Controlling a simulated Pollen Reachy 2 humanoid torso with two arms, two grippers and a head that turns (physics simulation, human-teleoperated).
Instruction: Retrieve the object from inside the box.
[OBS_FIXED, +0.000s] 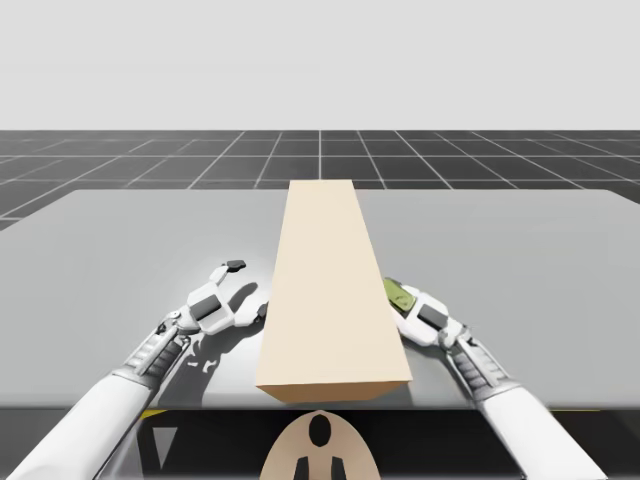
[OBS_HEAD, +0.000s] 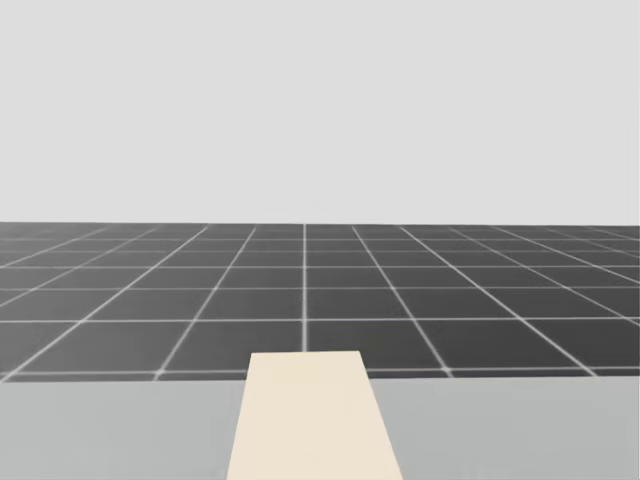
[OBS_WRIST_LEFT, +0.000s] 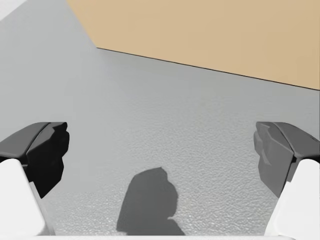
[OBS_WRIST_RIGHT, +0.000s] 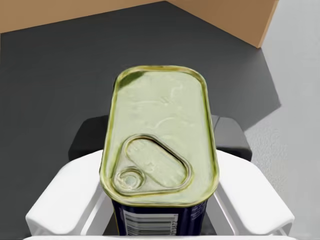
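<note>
Counting what lies before me gives one box (OBS_FIXED: 330, 290), one can (OBS_WRIST_RIGHT: 160, 135) and two grippers on a single grey tabletop (OBS_FIXED: 120, 240). The box is long and rectangular, a plain matte tan like cardboard, with sharp straight edges. It lies down the middle of the tabletop with one short end towards me.

The can is outside the box, just beside the box's right long side and about midway along it. My right gripper (OBS_FIXED: 402, 300) has its jaws clenched on the can, one against each of the can's two long sides. The can is a rounded rectangle in outline. Its lid is pale gold-green metal with a raised rim, a stamped oval panel and one pull tab, and its side wall is dark blue. It sits over the dark shadow that the box throws, with a corner of the box ahead of it.

My left gripper (OBS_WRIST_LEFT: 160, 150) is near the box's left long side, apart from it. Its jaws are spread wide and released, with bare tabletop between them. Each finger has a white shell and a dark pad. The tabletop there is finely grained and matte, carrying one small shadow.

Beyond the tabletop runs a dark floor (OBS_HEAD: 300, 290) ruled with a pale square grid.
</note>
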